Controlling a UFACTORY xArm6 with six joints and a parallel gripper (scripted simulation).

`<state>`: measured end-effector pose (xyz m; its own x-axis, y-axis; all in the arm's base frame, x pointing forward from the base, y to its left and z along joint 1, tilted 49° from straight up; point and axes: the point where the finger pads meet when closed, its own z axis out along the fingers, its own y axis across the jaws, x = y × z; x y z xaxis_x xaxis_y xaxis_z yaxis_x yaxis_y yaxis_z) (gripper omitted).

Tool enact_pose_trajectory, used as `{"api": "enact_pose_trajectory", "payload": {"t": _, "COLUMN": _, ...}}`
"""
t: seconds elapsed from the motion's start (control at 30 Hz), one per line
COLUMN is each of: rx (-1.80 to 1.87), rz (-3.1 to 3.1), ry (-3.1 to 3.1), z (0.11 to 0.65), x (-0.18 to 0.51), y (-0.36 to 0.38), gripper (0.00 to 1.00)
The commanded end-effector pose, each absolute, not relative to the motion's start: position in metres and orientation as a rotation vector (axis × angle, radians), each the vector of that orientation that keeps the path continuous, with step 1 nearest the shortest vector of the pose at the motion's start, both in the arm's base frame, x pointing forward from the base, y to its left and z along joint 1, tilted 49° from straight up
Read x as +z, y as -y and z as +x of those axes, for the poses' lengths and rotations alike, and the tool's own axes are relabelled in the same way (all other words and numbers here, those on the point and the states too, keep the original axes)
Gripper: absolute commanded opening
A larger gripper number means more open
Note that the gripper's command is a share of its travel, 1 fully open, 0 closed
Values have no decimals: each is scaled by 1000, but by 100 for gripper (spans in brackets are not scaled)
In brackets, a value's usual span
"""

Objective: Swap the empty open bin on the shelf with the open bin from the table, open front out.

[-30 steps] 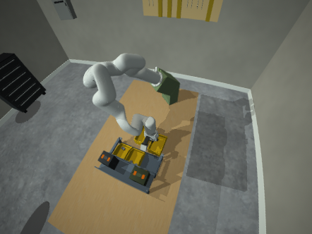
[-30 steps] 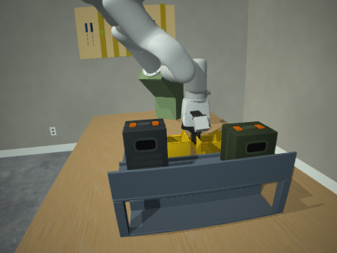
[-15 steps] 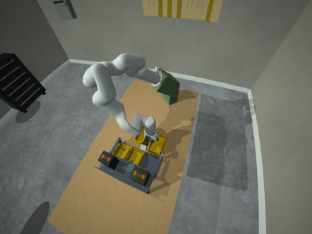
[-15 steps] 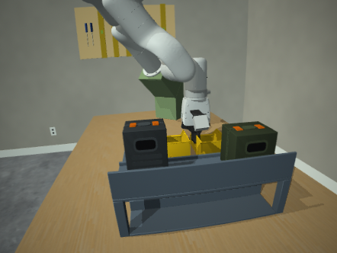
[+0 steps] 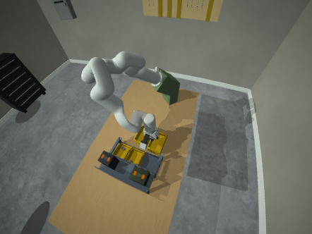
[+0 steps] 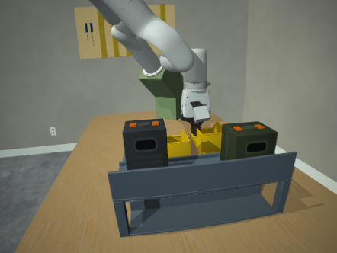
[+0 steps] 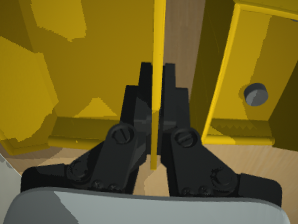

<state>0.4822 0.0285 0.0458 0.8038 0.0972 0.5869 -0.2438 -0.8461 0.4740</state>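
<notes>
- Empty open bin (image 5: 159, 143) (image 6: 210, 145) (image 7: 110, 55) is on the tabletop (image 5: 81, 197) (image 6: 57, 190) (image 7: 190, 25), in front of the shelf gap (image 5: 152, 164).
- Its near side wall is pinched by the gripper (image 5: 151, 139) (image 6: 196, 134) (image 7: 157, 82).
- Its long side points shelfward.
- The bin with a part (image 5: 140, 137) (image 6: 179, 149) (image 7: 220, 100) is just beside, across the gripper; bumping should be avoided.

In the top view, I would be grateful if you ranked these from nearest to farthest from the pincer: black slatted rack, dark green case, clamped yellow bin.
1. Clamped yellow bin: its wall is between the pincer's fingers.
2. Dark green case: on the shelf unit.
3. Black slatted rack: off the table, far left of the picture.
</notes>
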Motion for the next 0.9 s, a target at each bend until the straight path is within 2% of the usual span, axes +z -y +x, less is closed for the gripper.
{"api": "enact_pose_trajectory", "payload": {"t": 0.0, "rx": 836, "rz": 2445, "ry": 108, "z": 478, "x": 52, "y": -33, "gripper": 0}}
{"api": "enact_pose_trajectory", "payload": {"t": 0.87, "rx": 836, "rz": 2445, "ry": 108, "z": 453, "x": 81, "y": -57, "gripper": 0}}
